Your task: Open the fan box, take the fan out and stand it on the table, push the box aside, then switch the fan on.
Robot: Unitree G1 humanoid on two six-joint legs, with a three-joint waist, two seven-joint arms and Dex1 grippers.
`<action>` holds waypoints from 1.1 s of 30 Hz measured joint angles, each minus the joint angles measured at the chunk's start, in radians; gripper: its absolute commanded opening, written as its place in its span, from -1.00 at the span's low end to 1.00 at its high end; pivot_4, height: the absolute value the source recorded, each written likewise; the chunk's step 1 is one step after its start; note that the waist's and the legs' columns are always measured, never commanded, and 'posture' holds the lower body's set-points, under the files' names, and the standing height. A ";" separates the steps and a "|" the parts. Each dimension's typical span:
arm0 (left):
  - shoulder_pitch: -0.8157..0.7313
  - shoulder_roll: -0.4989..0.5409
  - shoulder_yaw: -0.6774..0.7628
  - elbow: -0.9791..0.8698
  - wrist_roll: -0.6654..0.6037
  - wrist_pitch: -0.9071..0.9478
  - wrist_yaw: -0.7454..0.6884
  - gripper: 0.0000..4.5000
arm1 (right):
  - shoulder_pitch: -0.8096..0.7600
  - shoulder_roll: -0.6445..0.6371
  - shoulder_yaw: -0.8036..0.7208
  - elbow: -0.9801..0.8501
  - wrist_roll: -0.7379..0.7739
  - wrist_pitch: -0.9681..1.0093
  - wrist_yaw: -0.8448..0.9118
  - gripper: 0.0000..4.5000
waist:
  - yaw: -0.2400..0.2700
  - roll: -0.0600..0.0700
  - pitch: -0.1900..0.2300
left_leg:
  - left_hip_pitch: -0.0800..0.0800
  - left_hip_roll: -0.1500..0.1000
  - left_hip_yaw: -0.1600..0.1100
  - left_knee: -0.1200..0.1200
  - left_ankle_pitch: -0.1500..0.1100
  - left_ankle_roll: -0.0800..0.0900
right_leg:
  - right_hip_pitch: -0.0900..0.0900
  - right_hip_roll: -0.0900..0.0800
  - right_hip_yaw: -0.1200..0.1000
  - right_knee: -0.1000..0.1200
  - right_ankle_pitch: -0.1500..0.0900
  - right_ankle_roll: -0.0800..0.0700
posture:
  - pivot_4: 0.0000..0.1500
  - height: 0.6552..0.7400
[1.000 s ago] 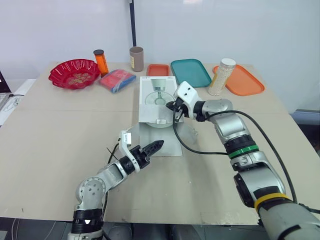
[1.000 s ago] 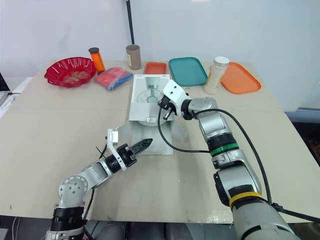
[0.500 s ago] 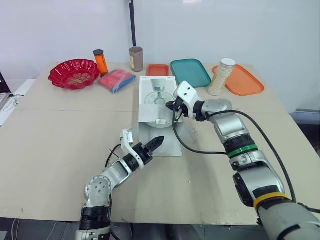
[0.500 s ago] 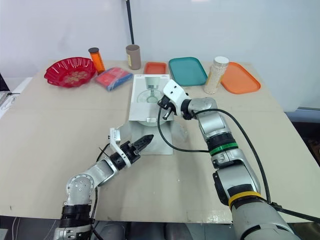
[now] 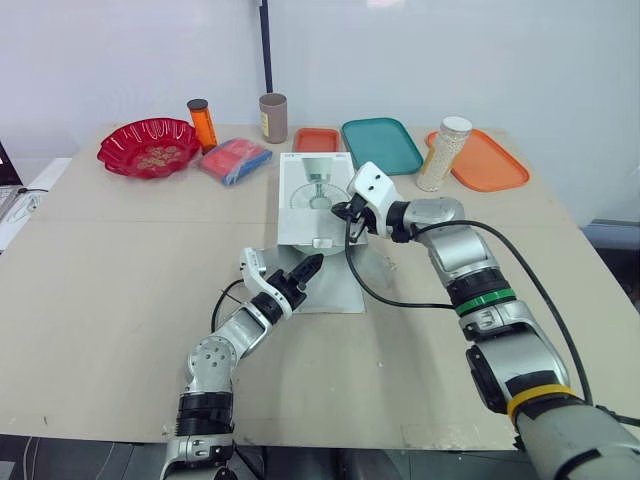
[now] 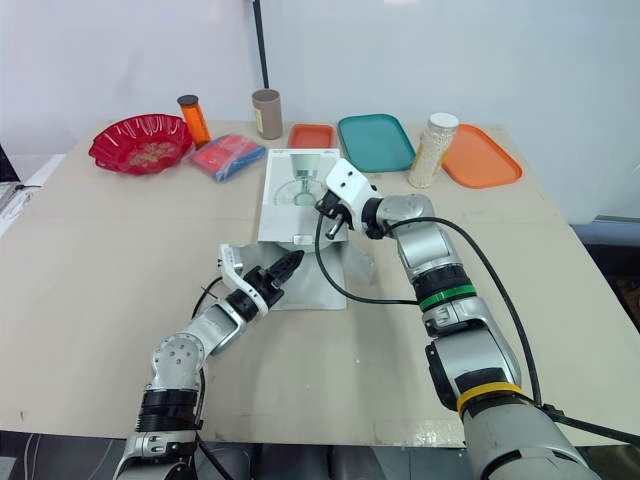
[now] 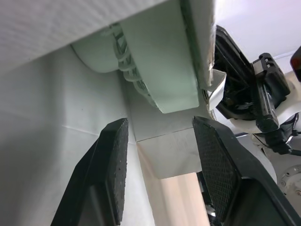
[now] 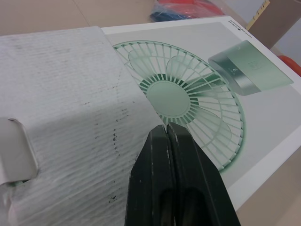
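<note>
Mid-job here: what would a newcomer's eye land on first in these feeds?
The white fan box lies in the middle of the table with its near end open, the pale green fan showing inside. The left end effector, open, is at that opening; the right end effector, shut, is by the box's right edge. A red bowl stands far back on the left.

The fan box [image 5: 313, 195] is hiding most of the fan [image 7: 155, 70]: a pale green grille edge is peeking out from under the cardboard, the rest running past the picture's edge. Well left of the box, the red bowl's [image 5: 108, 155] contents are showing too small to tell.
</note>
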 measured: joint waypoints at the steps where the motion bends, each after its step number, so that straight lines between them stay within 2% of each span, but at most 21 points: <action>1: -0.004 -0.002 0.000 0.004 0.000 -0.003 -0.001 0.03 | 0.000 0.000 0.000 -0.001 0.000 0.000 0.000 -1.00 | 0.000 0.000 0.000 | 0.000 0.000 0.000 0.000 0.000 0.000 | 0.000 0.000 0.000 0.000 0.000 0.000 | 1.00 1.00; 14: -0.061 -0.051 0.010 0.069 0.006 -0.013 -0.023 0.03 | 0.014 -0.004 -0.001 -0.034 -0.005 0.019 -0.003 -1.00 | 0.000 0.000 0.000 | 0.000 0.000 0.000 0.000 0.000 0.000 | 0.000 0.000 0.000 0.000 0.000 0.000 | 1.00 1.00; 33: -0.073 -0.058 0.051 0.115 -0.031 -0.016 0.010 0.03 | 0.030 -0.006 -0.006 -0.065 -0.005 0.039 -0.008 -1.00 | 0.000 0.000 0.000 | 0.000 0.000 0.000 0.000 0.000 0.000 | 0.000 0.000 0.000 0.000 0.000 0.000 | 1.00 1.00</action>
